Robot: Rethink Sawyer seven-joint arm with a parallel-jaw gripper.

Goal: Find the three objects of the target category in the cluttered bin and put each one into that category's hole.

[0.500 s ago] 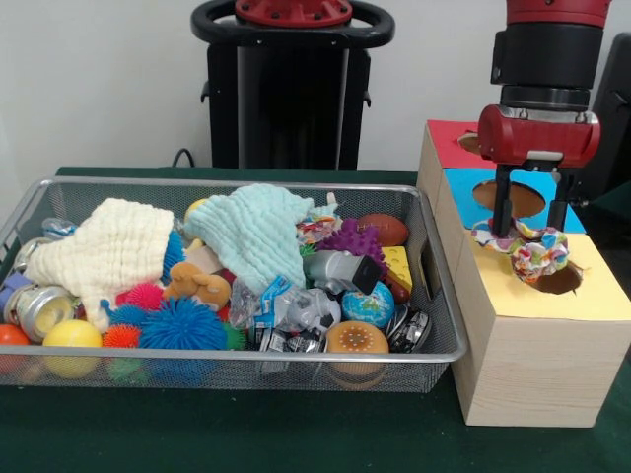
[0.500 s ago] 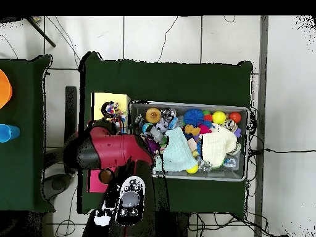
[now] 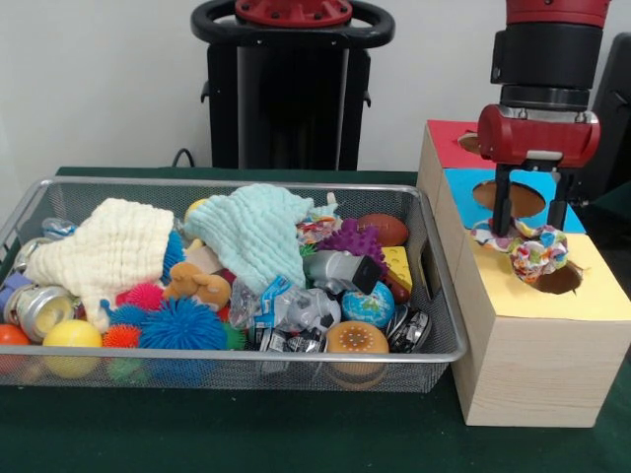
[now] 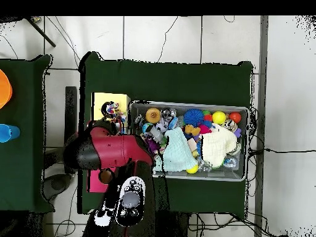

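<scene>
One silver wire-mesh bin (image 3: 30, 212) holds two cloths, cream (image 3: 108, 246) and mint (image 3: 256, 232), among spiky balls. One confetti-patchwork crinkled piece (image 3: 527, 251) lies at the yellow-topped wooden box's hole (image 3: 562, 282), between the gripper's (image 3: 530, 219) spread, unclenched fingers (image 3: 502, 202).

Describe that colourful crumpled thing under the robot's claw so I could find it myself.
Find the pale wooden box with the yellow top, right of the wire mesh bin. On it, at the round hole's edge, lies a floppy confetti-patterned cloth piece. Unlike the bin's plain cream and mint cloths, it is multicoloured patchwork.
</scene>
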